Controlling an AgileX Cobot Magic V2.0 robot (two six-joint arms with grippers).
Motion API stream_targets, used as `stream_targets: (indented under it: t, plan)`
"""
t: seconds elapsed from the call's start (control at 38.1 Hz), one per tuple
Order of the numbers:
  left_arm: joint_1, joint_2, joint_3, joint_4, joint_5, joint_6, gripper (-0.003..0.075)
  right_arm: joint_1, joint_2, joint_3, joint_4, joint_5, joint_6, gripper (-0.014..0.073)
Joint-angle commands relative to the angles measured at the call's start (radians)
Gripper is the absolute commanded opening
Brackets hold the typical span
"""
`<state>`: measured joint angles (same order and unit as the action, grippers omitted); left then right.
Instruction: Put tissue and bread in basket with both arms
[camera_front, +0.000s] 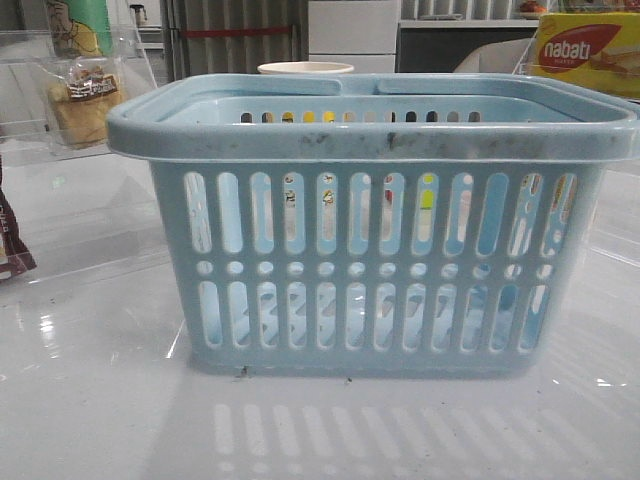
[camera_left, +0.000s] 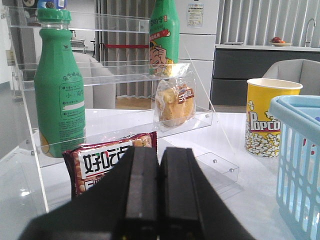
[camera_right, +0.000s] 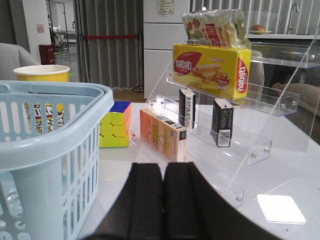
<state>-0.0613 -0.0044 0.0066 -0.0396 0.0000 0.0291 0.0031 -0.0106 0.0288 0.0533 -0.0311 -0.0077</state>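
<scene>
The light-blue basket (camera_front: 370, 250) stands mid-table, and the popcorn cup behind it shows through its slots. It also shows in the left wrist view (camera_left: 300, 150) and the right wrist view (camera_right: 45, 150). The bread (camera_left: 175, 102), in clear wrap, sits on a clear acrylic shelf, also seen in the front view (camera_front: 80, 95). The tissue (camera_right: 222, 121), a small black packet, stands upright on the right-hand acrylic shelf, with a similar dark packet (camera_right: 186, 107) beside it. My left gripper (camera_left: 160, 165) is shut and empty, short of the bread's shelf. My right gripper (camera_right: 163, 172) is shut and empty, between basket and shelf.
Two green bottles (camera_left: 60, 85) and a maroon snack packet (camera_left: 107, 160) stand on the left shelf. A popcorn cup (camera_left: 270, 120) is behind the basket. A nabati box (camera_right: 212, 70), an orange box (camera_right: 162, 134) and a puzzle cube (camera_right: 115, 125) are on the right.
</scene>
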Motion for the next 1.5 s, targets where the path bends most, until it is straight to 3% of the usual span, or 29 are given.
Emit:
stream_targets:
  t: [0.0, 0.79, 0.97, 1.15, 1.47]
  plan:
    - [-0.001, -0.016, 0.005, -0.007, -0.088, -0.008, 0.0092, -0.005, -0.019, -0.005, -0.012, -0.083, 0.0, 0.0055]
    - [-0.001, -0.016, 0.005, -0.007, -0.088, -0.008, 0.0092, -0.005, -0.019, -0.005, -0.012, -0.085, 0.0, 0.0055]
    - [-0.001, -0.016, -0.006, -0.007, -0.155, -0.008, 0.0092, -0.005, -0.019, -0.022, -0.011, -0.117, 0.0, 0.0055]
    - [-0.001, -0.012, -0.132, -0.007, -0.127, -0.008, 0.0092, -0.004, -0.017, -0.172, -0.011, 0.003, 0.0, 0.0055]
    - [-0.001, 0.165, -0.497, -0.005, 0.136, -0.008, 0.0092, -0.004, 0.161, -0.562, -0.011, 0.268, 0.0, 0.0055]
